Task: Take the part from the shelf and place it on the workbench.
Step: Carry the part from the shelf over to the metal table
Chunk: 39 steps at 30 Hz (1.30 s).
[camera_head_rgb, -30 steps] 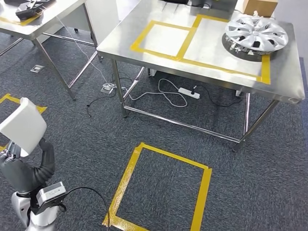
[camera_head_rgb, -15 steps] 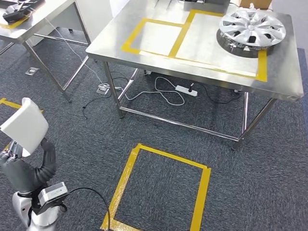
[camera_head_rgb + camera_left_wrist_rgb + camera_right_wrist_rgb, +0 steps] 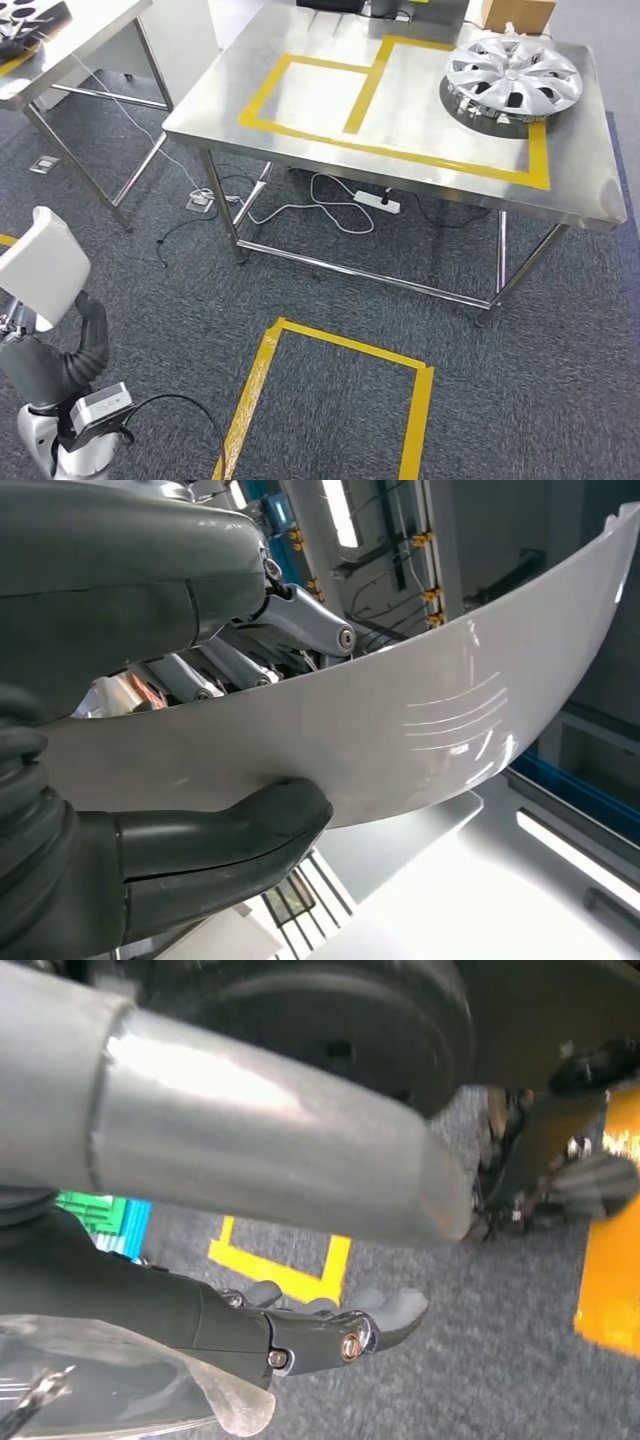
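Nearest, at about eight o'clock in the head view, the left hand is raised beside the body and holds the white part, a smooth, gently curved panel; in the left wrist view the thick grey thumb presses on one face while the darker fingers bear on the other, so the panel is clamped between them. The part is carried in the air, well apart from any surface, tilted, with its broad pale face turned up and toward the camera. Its long axis seems to run from about seven o'clock up toward one o'clock, though its lower end is hidden behind the hand, so I cannot be sure of the full length. The right hand hangs low over the carpet with its fingers stretched out loosely and nothing in them. Further out, a yellow tape square marks the floor at six o'clock. Beyond it, from twelve to two o'clock, stands the steel counter, with taped yellow outlines and a silver wheel cover. The step in hand looks like the carry to the counter; next, the robot probably needs to close in, lift the part over the edge and lay it flat inside a vacant outline.
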Each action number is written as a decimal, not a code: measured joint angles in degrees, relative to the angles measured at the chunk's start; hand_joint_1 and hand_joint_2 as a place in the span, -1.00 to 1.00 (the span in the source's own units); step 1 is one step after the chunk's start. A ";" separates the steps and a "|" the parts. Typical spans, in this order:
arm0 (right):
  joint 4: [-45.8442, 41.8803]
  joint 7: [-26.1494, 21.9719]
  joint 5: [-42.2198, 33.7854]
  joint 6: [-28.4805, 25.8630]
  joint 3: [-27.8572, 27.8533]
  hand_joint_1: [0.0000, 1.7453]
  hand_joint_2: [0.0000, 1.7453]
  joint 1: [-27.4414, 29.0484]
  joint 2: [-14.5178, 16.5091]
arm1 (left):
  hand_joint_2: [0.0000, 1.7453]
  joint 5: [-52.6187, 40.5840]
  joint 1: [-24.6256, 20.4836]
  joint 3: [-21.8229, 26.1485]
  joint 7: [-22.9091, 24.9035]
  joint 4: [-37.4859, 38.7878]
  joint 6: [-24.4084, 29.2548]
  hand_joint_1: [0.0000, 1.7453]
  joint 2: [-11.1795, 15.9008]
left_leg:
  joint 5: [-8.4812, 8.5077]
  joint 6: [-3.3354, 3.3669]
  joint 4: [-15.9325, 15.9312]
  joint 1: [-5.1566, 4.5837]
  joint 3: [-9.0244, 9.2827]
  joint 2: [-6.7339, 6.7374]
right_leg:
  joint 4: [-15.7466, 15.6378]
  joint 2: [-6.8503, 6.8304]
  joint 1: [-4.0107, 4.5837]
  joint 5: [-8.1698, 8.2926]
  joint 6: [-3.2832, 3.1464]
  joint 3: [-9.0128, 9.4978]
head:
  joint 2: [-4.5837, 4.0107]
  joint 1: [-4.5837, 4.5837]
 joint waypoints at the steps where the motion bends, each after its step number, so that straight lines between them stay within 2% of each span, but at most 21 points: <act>1: 0.00 -0.01 0.00 0.04 0.01 -1.00 -1.00 -0.07 -0.02 | 1.00 -0.01 -0.04 -0.01 0.00 -0.05 0.02 1.00 -0.03 | -0.12 0.11 -0.40 0.20 0.75 0.01 | 2.20 -0.18 -0.02 -0.49 0.26 -1.30 | 0.00 0.22; 4: 0.00 -0.05 0.00 0.11 0.01 -1.00 -1.00 -0.22 -0.03 | 1.00 -0.04 -0.02 -0.02 0.00 -0.09 0.01 1.00 -0.07 | -1.17 0.27 -0.73 0.37 1.81 0.06 | 11.21 -0.52 -0.45 -4.19 1.10 -8.18 | 0.01 0.61; 5: 0.00 -0.04 0.01 0.11 0.01 -1.00 -1.00 -0.15 -0.03 | 1.00 -0.04 0.02 -0.02 0.00 -0.09 0.01 1.00 -0.06 | -1.64 0.25 -0.72 0.38 2.24 0.02 | 12.47 -0.55 -0.56 -5.04 1.29 -9.91 | 0.01 0.60; 6: 0.00 -0.03 0.01 0.11 0.01 -1.00 -1.00 -0.05 -0.04 | 1.00 -0.04 0.05 -0.01 0.00 -0.09 0.01 1.00 -0.05 | -2.15 0.20 -0.72 0.38 2.82 -0.04 | 11.99 -0.57 -0.64 -4.70 1.40 -10.78 | 0.01 0.61; 7: 0.00 -0.01 0.02 0.11 0.01 -1.00 -1.00 0.04 -0.04 | 1.00 -0.03 0.07 -0.02 0.00 -0.09 0.01 1.00 -0.05 | -2.73 0.11 -0.71 0.39 3.58 -0.08 | 9.80 -0.62 -0.72 -2.98 1.48 -10.85 | 0.01 0.61; 9: 0.02 -0.13 0.20 0.08 0.01 -1.00 -1.00 0.19 -0.05 | 1.00 -0.04 0.09 -0.02 0.00 -0.08 0.01 1.00 -0.05 | -3.98 -0.25 -0.64 0.36 5.19 -0.06 | 3.06 -0.89 -0.75 2.66 1.36 -9.68 | 0.01 0.58; 11: 0.07 -0.36 0.58 -0.12 0.02 -1.00 -1.00 0.18 -0.05 | 1.00 -0.07 0.07 -0.01 0.00 -0.09 -0.01 1.00 -0.05 | -4.98 -0.88 -0.61 0.30 5.97 0.03 | -0.80 -1.24 -0.49 5.40 0.54 -8.66 | 0.01 0.41; 13: 0.09 -0.46 0.86 -0.38 0.03 -1.00 -1.00 0.12 -0.05 | 1.00 -0.08 0.05 -0.02 0.00 -0.13 -0.02 1.00 -0.03 | -5.33 -1.54 -0.38 0.29 6.30 0.05 | -1.31 -1.28 -0.28 5.15 -0.62 -8.08 | 0.01 0.28; 15: 0.09 -0.51 0.91 -0.62 0.01 -1.00 -1.00 0.14 -0.07 | 1.00 -0.08 0.01 -0.03 0.00 -0.20 -0.01 1.00 -0.02 | -5.40 -2.10 1.61 0.35 5.79 0.04 | -1.78 -1.20 -0.48 5.16 -1.35 -6.94 | 0.01 0.21; 17: 0.09 -0.61 0.86 -0.87 -0.01 -1.00 -1.00 0.09 -0.08 | 1.00 -0.09 0.00 -0.02 0.00 -0.27 0.02 1.00 0.01 | -6.43 -2.71 6.95 0.51 2.81 0.03 | -2.10 -1.17 -0.71 4.74 -1.83 -5.61 | 0.01 0.07; 19: 0.09 -0.74 0.73 -1.12 -0.02 -1.00 -1.00 0.02 -0.08 | 1.00 -0.11 0.13 -0.01 0.00 -0.28 0.03 1.00 0.02 | -9.06 -3.17 13.47 0.73 -1.60 0.02 | -2.14 -1.05 -0.73 3.96 -2.08 -4.71 | 0.01 0.01; 21: 0.09 -0.83 0.52 -1.36 -0.12 -1.00 -1.00 0.04 -0.08 | 1.00 -0.12 0.26 0.01 0.00 -0.28 0.03 1.00 0.04 | -10.26 -3.32 15.68 0.86 -4.37 0.03 | -2.14 -0.85 -0.73 3.01 -2.03 -3.57 | 0.01 0.01; 22: 0.09 -0.85 0.40 -1.44 -0.18 -1.00 -1.00 0.07 -0.08 | 1.00 -0.12 0.28 0.02 0.00 -0.28 0.03 1.00 0.05 | -9.04 -3.27 14.10 0.89 -4.50 0.02 | -2.14 -0.71 -0.73 2.49 -1.95 -2.85 | 0.01 0.00; 24: 0.09 -0.86 0.17 -1.49 -0.26 -1.00 -1.00 0.10 -0.07 | 1.00 -0.12 0.30 0.02 0.00 -0.28 0.03 1.00 0.07 | -3.61 -3.03 7.35 0.95 -3.09 -0.71 | -2.16 -0.22 -0.73 1.42 -1.57 -1.66 | 0.01 0.01; 26: 0.10 -0.86 0.04 -1.50 -0.30 -1.00 -1.00 -0.09 -0.07 | 1.00 -0.11 0.43 0.05 0.01 -0.29 -0.02 1.00 0.11 | -0.98 -2.66 2.37 0.92 -1.84 -2.01 | -2.06 0.43 -0.69 0.59 -0.92 -1.46 | 0.01 -0.01; 28: 0.11 -0.86 -0.01 -1.50 -0.32 -1.00 -1.00 -0.34 -0.05 | 1.00 -0.10 0.59 0.07 0.01 -0.30 -0.10 1.00 0.15 | -1.62 -2.41 1.61 0.84 -1.57 -2.59 | -1.91 0.74 -0.67 0.24 -0.53 -1.77 | 0.01 -0.05; 32: 0.09 -0.94 0.01 -1.48 -0.32 -1.00 -1.00 -0.43 -0.05 | 1.00 -0.11 0.69 0.05 0.00 -0.31 -0.12 1.00 0.13 | -0.89 -2.01 1.44 0.87 -1.16 -2.05 | -2.04 1.02 -0.76 -0.14 -0.14 -1.67 | 0.01 -0.05; 34: 0.09 -1.10 0.11 -1.45 -0.45 -1.00 -1.00 -0.41 -0.07 | 1.00 -0.10 0.62 0.02 0.00 -0.38 -0.08 1.00 0.07 | -1.13 -0.99 0.89 0.91 -0.20 -0.48 | 3.72 0.38 -0.80 -2.76 0.65 -5.05 | 0.01 0.13; 36: 0.09 -1.21 0.28 -1.44 -0.64 -1.00 -1.00 -0.33 -0.07 | 1.00 -0.08 0.53 0.00 0.00 -0.44 -0.05 1.00 0.02 | -2.11 -0.24 0.59 0.82 0.85 1.05 | 12.23 -0.53 -0.77 -5.06 1.14 -10.87 | 0.01 0.31; 37: 0.09 -1.20 0.38 -1.44 -0.71 -1.00 -1.00 -0.24 -0.07 | 1.00 -0.08 0.52 -0.01 0.00 -0.44 -0.06 1.00 0.02 | -2.57 -0.20 0.59 0.74 1.35 1.49 | 13.58 -0.58 -0.77 -4.34 1.13 -12.45 | 0.01 0.32; 39: 0.09 -1.19 0.50 -1.44 -0.77 -1.00 -1.00 -0.08 -0.07 | 1.00 -0.08 0.49 -0.02 0.00 -0.44 -0.06 1.00 0.02 | -3.32 -0.20 0.59 0.63 2.35 2.07 | 12.13 -0.71 -0.74 -1.40 1.00 -13.04 | 0.01 0.34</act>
